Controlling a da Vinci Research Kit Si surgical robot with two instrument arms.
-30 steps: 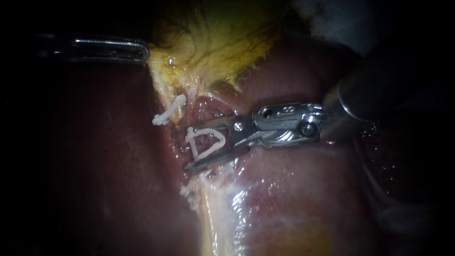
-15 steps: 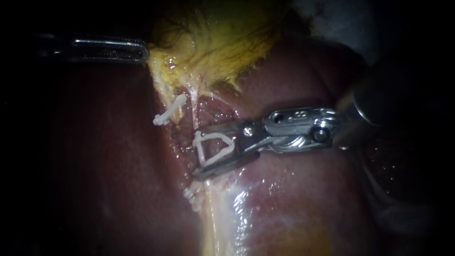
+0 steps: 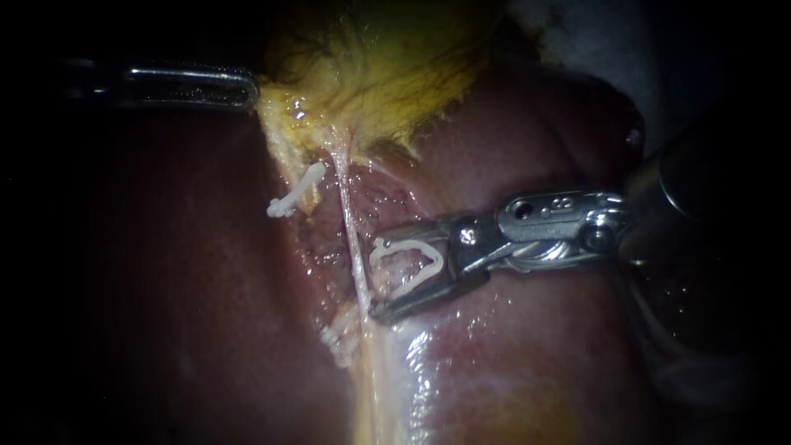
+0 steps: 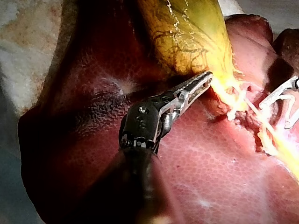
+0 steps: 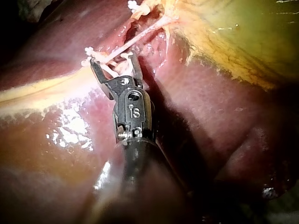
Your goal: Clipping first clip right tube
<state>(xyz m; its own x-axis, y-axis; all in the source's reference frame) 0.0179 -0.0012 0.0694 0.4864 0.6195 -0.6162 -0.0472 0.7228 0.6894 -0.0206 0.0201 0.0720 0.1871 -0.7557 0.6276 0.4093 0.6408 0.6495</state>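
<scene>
- Endoscope view: my right instrument's end effector stands wide, jaws clasping an open white V-shaped plastic clip from both sides. The clip's mouth sits just beside the thin pale right tube, not around it.
- The step in hand is the approach. Next I must slide forward until the tube lies inside the clip, then squeeze.
- Left wrist view: my left instrument's end effector looks closed on the yellow-green gallbladder at its edge.
- Right wrist view: the clip's tips merge with pale tissue, and their depth against the tube is unclear.
</scene>
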